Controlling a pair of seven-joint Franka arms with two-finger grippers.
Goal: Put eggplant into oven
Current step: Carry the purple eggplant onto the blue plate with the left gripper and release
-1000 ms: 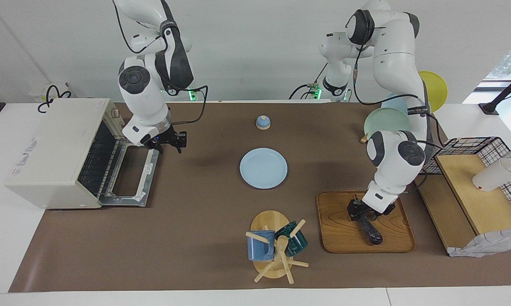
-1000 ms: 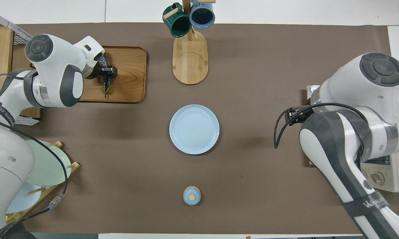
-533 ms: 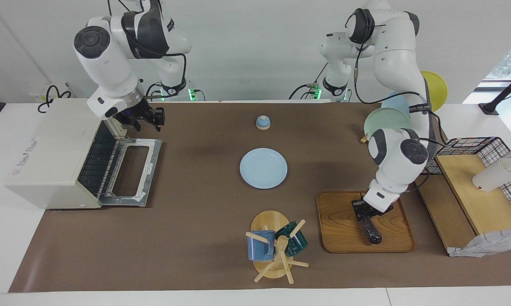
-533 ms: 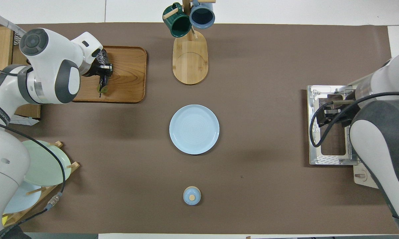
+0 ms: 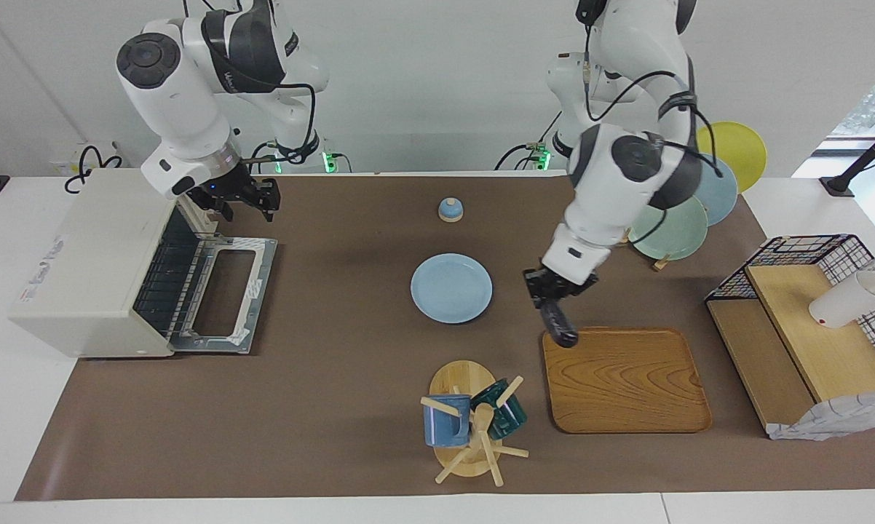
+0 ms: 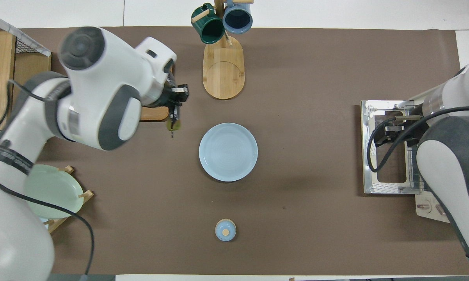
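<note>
So in the facing view the left gripper (image 5: 554, 289) is clamped on the eggplant (image 5: 558, 322) near its stem end and has it up in the air, over the bare mat just off the corner of the wooden tray (image 5: 627, 382) that sits closest to the light blue plate (image 5: 451, 287). The eggplant hangs at a slant below the fingers, fat end pointing down toward the tray edge. The toaster oven (image 5: 92, 266) is way off at the right arm's end of the table, door (image 5: 223, 298) dropped flat and the rack showing, so the whole carry runs across the table past the plate. The right gripper (image 5: 242, 200) hovers over the hinge corner of that door; its fingers are apart. From the overhead view, the left gripper (image 6: 176, 102) is between the tray and the plate, with the eggplant's (image 6: 173, 124) stem tip poking out toward the robots. Its long axis runs roughly near-to-far, while the oven (image 6: 439, 203) mouth faces along the table toward the left arm's end, so I'd guess it goes in broadside along the rack unless the wrist turns. The right gripper (image 6: 392, 125) sits over the open door, much closer to the oven but holding nothing.
</note>
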